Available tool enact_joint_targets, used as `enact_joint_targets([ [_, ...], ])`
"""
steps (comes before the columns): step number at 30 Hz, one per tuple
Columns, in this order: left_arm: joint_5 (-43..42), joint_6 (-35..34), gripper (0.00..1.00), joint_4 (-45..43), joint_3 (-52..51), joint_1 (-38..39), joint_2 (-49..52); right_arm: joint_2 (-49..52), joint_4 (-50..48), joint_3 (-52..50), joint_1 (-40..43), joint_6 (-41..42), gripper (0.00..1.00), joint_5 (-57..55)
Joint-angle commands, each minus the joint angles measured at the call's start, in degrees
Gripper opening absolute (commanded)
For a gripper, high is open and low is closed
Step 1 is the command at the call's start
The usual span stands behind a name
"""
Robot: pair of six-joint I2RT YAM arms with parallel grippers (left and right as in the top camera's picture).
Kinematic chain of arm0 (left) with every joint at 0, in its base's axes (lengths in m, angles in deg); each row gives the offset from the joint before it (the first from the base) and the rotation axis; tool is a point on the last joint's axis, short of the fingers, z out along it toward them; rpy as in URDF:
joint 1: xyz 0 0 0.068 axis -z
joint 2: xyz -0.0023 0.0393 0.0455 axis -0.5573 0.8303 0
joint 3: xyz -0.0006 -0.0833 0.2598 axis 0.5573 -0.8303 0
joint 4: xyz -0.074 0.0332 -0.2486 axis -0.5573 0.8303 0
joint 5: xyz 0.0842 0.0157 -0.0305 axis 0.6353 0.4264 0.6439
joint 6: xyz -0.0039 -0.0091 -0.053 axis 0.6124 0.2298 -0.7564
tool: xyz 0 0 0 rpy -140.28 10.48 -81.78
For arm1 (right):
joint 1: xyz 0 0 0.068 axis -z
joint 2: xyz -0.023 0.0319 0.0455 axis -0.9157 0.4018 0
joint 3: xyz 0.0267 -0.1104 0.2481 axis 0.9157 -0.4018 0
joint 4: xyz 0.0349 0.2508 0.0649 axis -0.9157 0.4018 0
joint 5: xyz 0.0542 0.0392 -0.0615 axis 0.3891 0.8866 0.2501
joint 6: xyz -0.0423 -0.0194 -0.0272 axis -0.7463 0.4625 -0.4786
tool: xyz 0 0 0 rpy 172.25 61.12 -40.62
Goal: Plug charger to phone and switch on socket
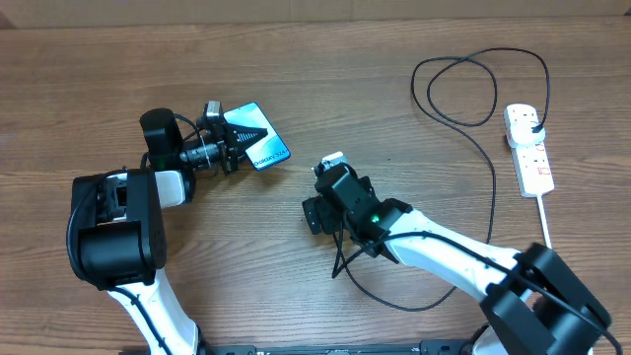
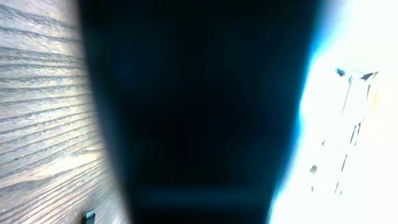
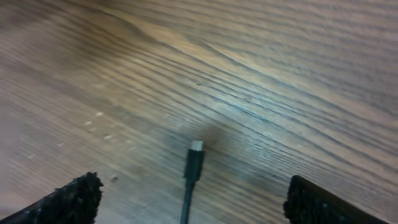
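Observation:
The phone (image 1: 261, 148), light blue with dark text, lies at an angle left of centre. My left gripper (image 1: 235, 144) is shut on its near end, one finger lying dark across the screen. In the left wrist view a dark blurred shape fills the middle and the bright phone screen (image 2: 348, 93) glares at the right. My right gripper (image 1: 318, 189) is open and low over the table. In the right wrist view the charger's small plug tip (image 3: 195, 149) lies on the wood between the spread fingers (image 3: 196, 198). The black cable (image 1: 493, 187) runs to the white socket strip (image 1: 532, 163).
The charger's white plug (image 1: 533, 123) sits in the strip's far end at the right edge of the table. The cable makes a loop (image 1: 455, 91) at the back right and a slack curve (image 1: 394, 301) in front of the right arm. The strip's white cord (image 1: 545, 222) runs toward the front.

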Motion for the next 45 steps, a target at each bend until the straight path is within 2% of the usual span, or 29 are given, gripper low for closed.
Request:
enact_joint_targets([
  [1, -1.0, 1.7, 0.04, -0.4, 1.0, 0.1, -0.1, 2.3, -0.6, 1.6, -1.9, -0.2, 0.90, -5.5],
  [7, -0.9, 1.7, 0.04, -0.4, 1.0, 0.1, -0.1, 3.6, -1.9, 1.6, -5.7, -0.3, 0.76, -10.2],
  [13, -1.1, 1.7, 0.04, -0.4, 1.0, 0.1, -0.1, 6.3, -2.4, 1.6, -6.0, -0.4, 0.65, -10.2],
  [16, -1.1, 1.8, 0.04, -0.4, 1.0, 0.1, -0.1, 7.2, -3.7, 1.6, -6.0, -0.4, 0.52, -10.1],
  [19, -1.2, 1.8, 0.04, -0.4, 1.0, 0.1, -0.1, 7.8, -5.2, 1.6, -6.0, -0.4, 0.46, -10.1],
  [29, -1.6, 1.7, 0.04, -0.4, 1.0, 0.1, -0.1, 10.8, -5.7, 1.6, -5.7, -0.4, 0.40, -10.1],
  [33, -2.0, 1.7, 0.04, -0.4, 1.0, 0.1, -0.1, 11.1, -5.7, 1.6, -5.1, -0.4, 0.27, -9.6],
  [34, -2.2, 1.7, 0.04, -0.4, 1.0, 0.1, -0.1, 11.1, -5.6, 1.6, -4.7, 0.1, 0.19, -8.5],
  [37, -2.7, 1.7, 0.04, -0.4, 1.0, 0.1, -0.1, 11.1, -4.7, 1.6, -3.5, 0.6, 0.04, -3.5],
  [41, -3.0, 1.7, 0.04, -0.4, 1.0, 0.1, -0.1, 11.0, 2.3, 4.5, -1.4, 2.0, 0.04, 2.2],
  [45, -3.4, 1.7, 0.04, -0.4, 1.0, 0.1, -0.1, 8.9, 10.4, 9.6, 2.6, 4.2, 0.04, 17.8],
])
